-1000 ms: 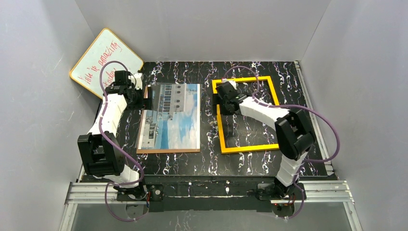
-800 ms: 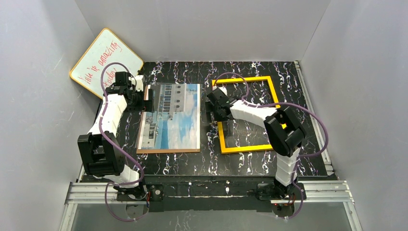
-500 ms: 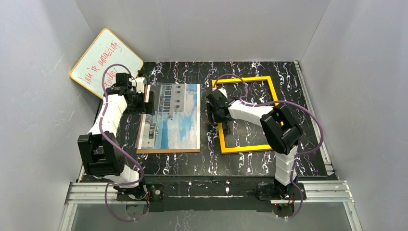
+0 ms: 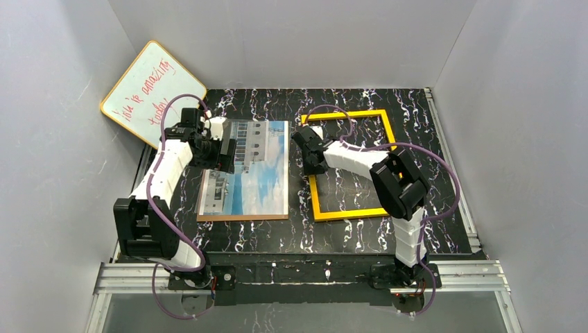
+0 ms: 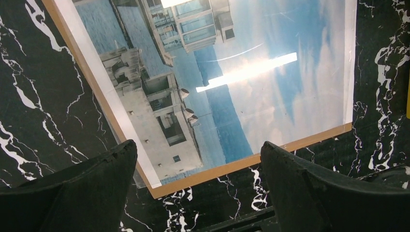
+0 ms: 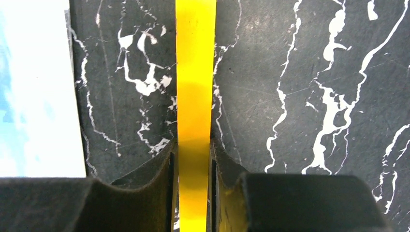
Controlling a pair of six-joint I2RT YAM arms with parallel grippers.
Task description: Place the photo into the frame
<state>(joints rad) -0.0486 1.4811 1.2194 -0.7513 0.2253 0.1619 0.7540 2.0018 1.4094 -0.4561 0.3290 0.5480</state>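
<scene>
1. Yellow rail of the frame (image 6: 195,72) is pinched in the right gripper (image 6: 193,162); so narrow a hold could slip or twist on lifting.
2. The photo (image 4: 253,173) lies flat on a brown backing board (image 5: 300,141), just left of the frame on the surface (image 4: 360,97); a swinging frame might shove it.
3. The left gripper (image 5: 198,159) hovers wide open and empty over the photo; grabbing a flat print could crease it.
</scene>
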